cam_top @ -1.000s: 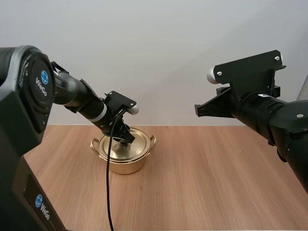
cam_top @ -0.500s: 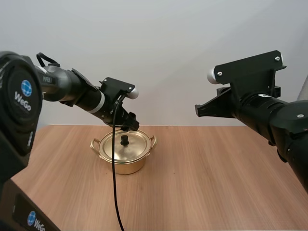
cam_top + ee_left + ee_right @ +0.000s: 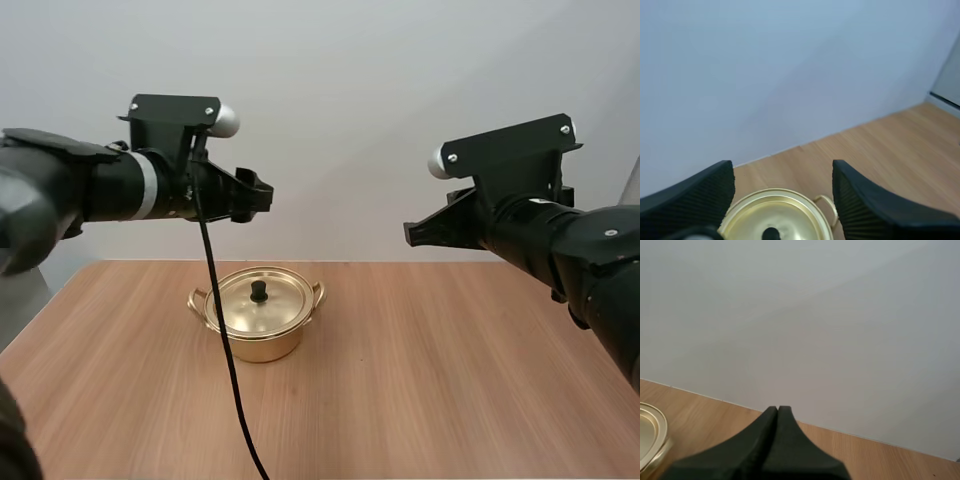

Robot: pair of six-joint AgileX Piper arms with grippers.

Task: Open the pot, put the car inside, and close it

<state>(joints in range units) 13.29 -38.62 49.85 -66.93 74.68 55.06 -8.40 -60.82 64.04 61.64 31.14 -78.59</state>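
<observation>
Currently pot (image 3: 255,345) lidded (contents hidden); left fingers (image 3: 690,200) spread, empty; right fingers (image 3: 760,450) pressed together, empty.

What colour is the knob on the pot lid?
The knob is black, on a gold lid; clearest in the high view.

The lid (image 3: 258,300) hides the pot's (image 3: 262,342) inside. My left wrist view's edge cuts the pot off, my left pincer (image 3: 782,172) covering its sides; my right wrist view's edge leaves a sliver.
</observation>
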